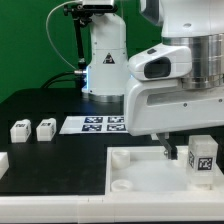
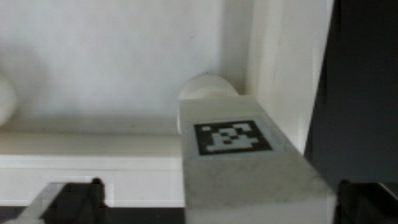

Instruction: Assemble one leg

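One leg (image 1: 203, 160), a small white block with a square tag, stands on the large white rimmed panel (image 1: 140, 178) near its corner at the exterior view's right. My gripper (image 1: 197, 150) is open and straddles this leg; one dark finger (image 1: 168, 152) shows beside it. In the wrist view the leg (image 2: 240, 150) lies between both fingertips (image 2: 75, 200) with a gap on each side, its far end by the panel's rim (image 2: 285, 60). Two more legs (image 1: 20, 130) (image 1: 45, 128) lie on the black table at the exterior view's left.
The marker board (image 1: 100, 124) lies flat behind the panel, in front of the robot base (image 1: 105, 65). Another white part (image 1: 3, 160) shows at the exterior view's left edge. A round socket (image 1: 122, 157) sits in the panel's near-left corner.
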`<state>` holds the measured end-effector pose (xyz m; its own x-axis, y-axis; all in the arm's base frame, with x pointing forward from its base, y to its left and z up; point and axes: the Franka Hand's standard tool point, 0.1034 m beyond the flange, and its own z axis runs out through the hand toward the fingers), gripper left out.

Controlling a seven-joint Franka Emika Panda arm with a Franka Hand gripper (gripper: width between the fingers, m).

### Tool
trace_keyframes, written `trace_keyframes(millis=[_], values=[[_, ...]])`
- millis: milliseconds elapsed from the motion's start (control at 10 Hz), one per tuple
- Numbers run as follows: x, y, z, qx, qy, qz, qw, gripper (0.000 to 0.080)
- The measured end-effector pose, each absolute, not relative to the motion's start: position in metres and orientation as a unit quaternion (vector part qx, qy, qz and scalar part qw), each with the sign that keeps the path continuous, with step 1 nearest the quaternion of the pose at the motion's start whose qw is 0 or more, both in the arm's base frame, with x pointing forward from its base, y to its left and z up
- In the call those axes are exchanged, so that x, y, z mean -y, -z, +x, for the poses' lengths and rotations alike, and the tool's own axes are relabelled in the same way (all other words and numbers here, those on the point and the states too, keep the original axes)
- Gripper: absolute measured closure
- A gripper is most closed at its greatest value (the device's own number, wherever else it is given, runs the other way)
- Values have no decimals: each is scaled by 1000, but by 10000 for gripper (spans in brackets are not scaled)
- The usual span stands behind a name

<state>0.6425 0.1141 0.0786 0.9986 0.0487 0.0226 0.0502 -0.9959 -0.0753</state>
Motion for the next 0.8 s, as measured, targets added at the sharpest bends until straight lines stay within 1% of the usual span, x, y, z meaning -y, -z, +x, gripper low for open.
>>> trace_keyframes(millis=[100, 200, 300, 500, 700, 800], values=[[-114, -78, 642, 2, 9, -999, 39, 177], [-115, -78, 642, -4, 9, -999, 40, 347], [-115, -78, 642, -64, 6, -997, 41, 512], [-114, -78, 642, -168, 2, -985, 42, 508], [-111, -77, 643, -372, -10, -927, 49, 508], [-109, -77, 643, -472, -24, -879, 57, 508]])
